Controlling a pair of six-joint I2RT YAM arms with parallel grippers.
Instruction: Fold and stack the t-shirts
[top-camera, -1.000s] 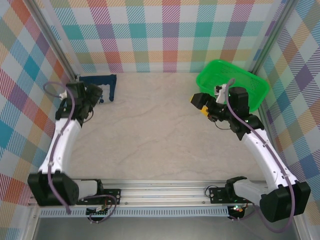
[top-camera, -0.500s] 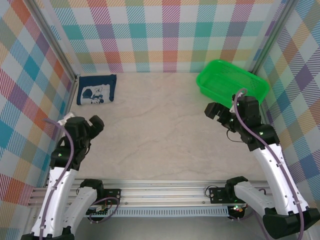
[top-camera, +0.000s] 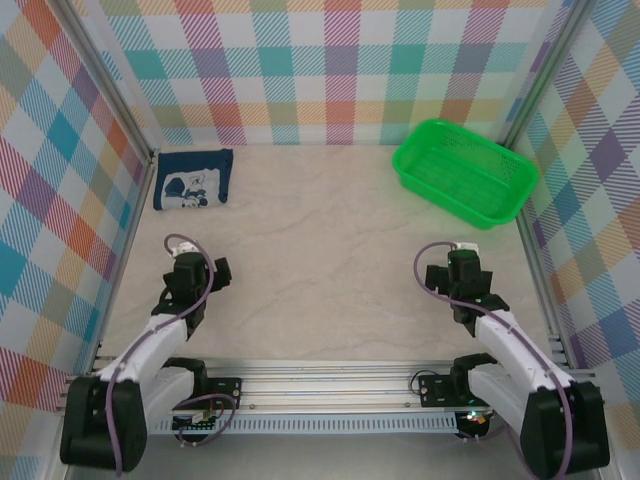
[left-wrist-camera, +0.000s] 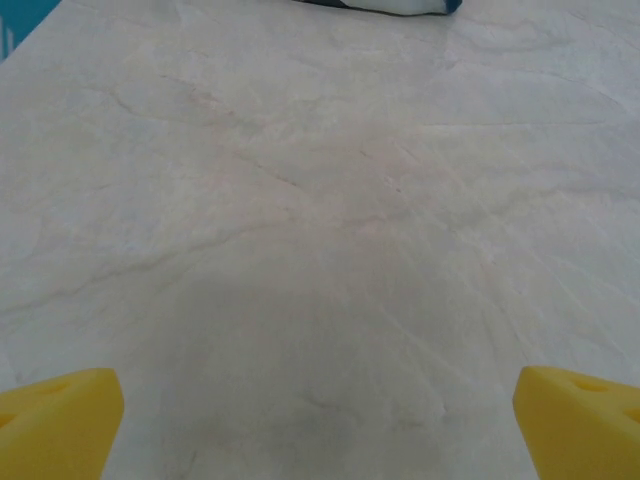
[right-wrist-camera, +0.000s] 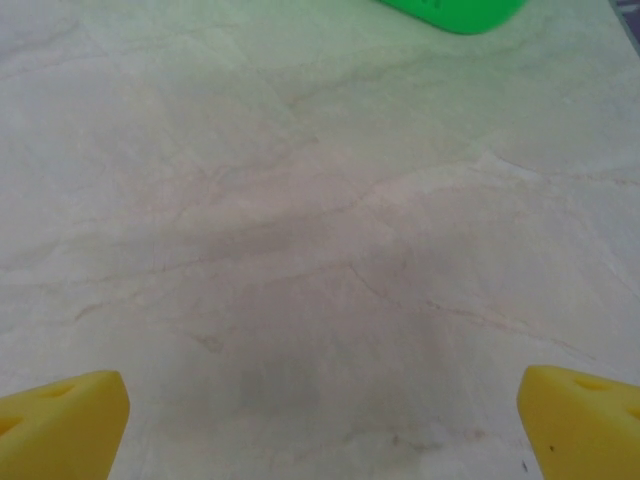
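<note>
The left arm (top-camera: 148, 348) and right arm (top-camera: 508, 338) are built alike: smooth white rounded link shells joined by chunky black joint housings. A thin purple-grey cable (top-camera: 167, 241) loops out near each wrist and runs down along the links. The left gripper (top-camera: 205, 272) and right gripper (top-camera: 462, 274) have black bodies. Seen from the wrist cameras, their fingertips (left-wrist-camera: 55, 422) are bright yellow wedge-shaped pads with small dimples on top. Black base blocks (top-camera: 455, 385) sit on a slotted silver rail (top-camera: 330, 378).
</note>
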